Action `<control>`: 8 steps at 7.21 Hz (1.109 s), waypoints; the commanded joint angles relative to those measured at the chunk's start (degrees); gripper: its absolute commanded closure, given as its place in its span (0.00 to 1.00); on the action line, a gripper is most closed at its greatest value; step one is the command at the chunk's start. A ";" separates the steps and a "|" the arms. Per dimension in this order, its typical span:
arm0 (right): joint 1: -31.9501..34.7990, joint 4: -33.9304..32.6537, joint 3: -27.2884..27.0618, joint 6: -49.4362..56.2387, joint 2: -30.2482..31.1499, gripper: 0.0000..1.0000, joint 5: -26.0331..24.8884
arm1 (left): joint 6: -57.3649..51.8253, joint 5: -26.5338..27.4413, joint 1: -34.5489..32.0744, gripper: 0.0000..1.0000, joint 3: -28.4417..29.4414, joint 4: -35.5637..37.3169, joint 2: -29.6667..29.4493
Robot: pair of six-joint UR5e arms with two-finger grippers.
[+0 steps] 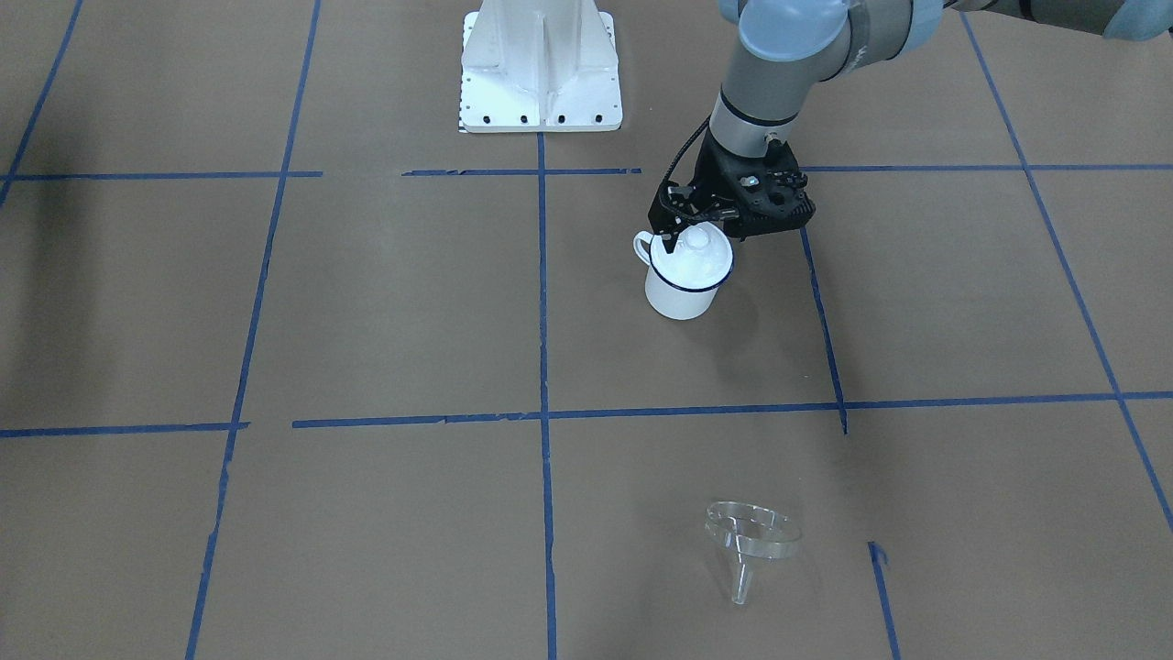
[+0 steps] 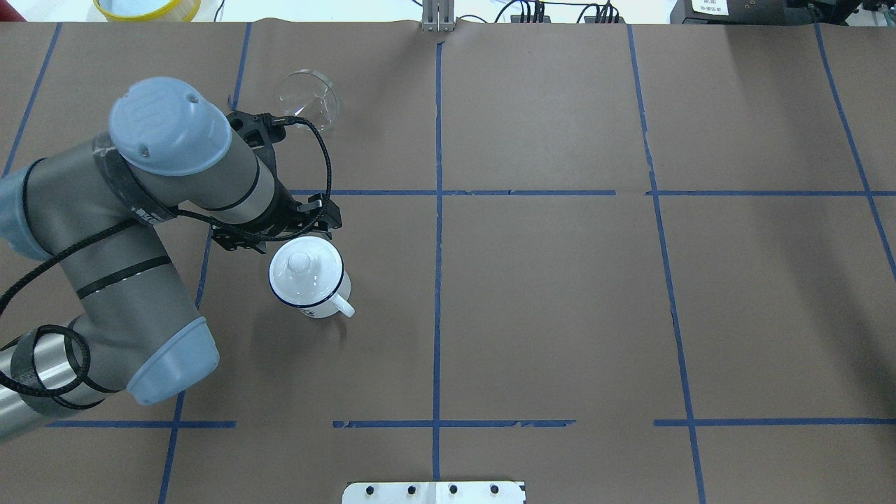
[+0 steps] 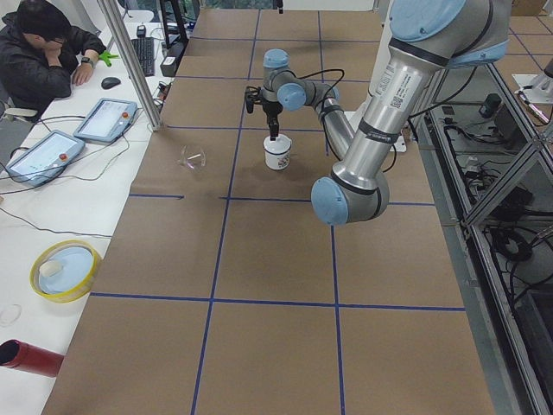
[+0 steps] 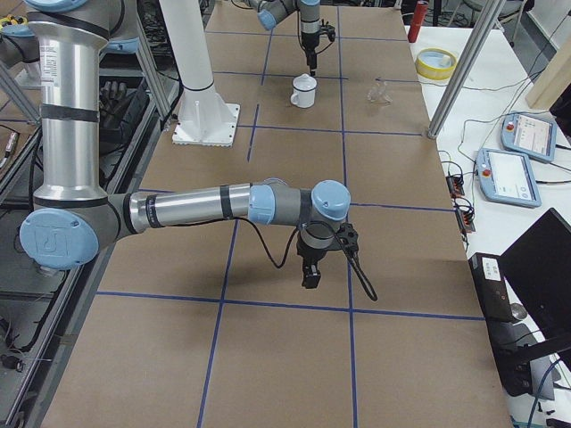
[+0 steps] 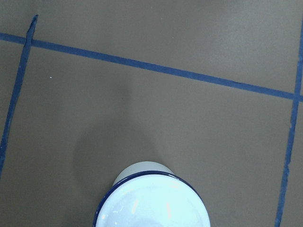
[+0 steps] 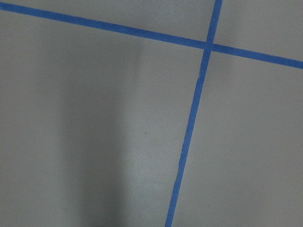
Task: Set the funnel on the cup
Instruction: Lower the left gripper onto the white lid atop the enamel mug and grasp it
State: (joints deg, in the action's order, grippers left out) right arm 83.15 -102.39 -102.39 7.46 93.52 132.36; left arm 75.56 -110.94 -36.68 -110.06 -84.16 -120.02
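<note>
The cup [image 1: 680,295], a white enamel mug with a dark blue rim, stands upright with a white knobbed lid [image 1: 694,257] on its mouth. It also shows in the overhead view [image 2: 329,302] and at the bottom of the left wrist view [image 5: 142,169]. The clear funnel [image 1: 747,536] lies on its side, far from the cup, near the table's far edge [image 2: 308,98]. My left gripper [image 1: 676,240] hangs just above the lid's edge, its fingers mostly hidden by the wrist. My right gripper [image 4: 310,276] hovers over bare paper far from both; I cannot tell its state.
The white robot pedestal [image 1: 541,64] stands at the near-middle edge. Off the paper on the left side are a yellow-rimmed bowl [image 3: 65,268], a red cylinder [image 3: 30,357], tablets and a seated operator [image 3: 47,43]. Blue tape lines grid the brown paper.
</note>
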 commanded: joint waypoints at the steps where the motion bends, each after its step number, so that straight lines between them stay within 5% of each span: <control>1: 0.00 0.00 0.00 0.01 0.00 0.00 0.00 | 0.29 1.25 0.91 0.03 0.99 0.23 -0.04; 5: 0.00 0.00 0.00 -0.08 0.00 0.00 0.00 | 0.64 0.99 2.57 0.06 0.20 0.32 0.05; 6: 0.00 0.00 0.00 0.01 0.00 0.00 0.00 | 0.64 0.99 2.58 0.15 0.11 0.32 0.05; 7: 0.00 0.00 0.00 -0.08 0.00 0.00 0.00 | 0.64 0.99 2.58 0.43 0.11 0.40 0.13; 8: 0.00 0.00 0.00 0.01 0.00 0.00 0.00 | 0.64 0.99 2.58 0.84 -0.15 1.10 0.22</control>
State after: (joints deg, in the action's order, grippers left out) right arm 83.14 -102.39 -102.39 7.42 93.52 132.36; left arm 76.19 -109.95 -34.14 -110.00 -83.63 -119.88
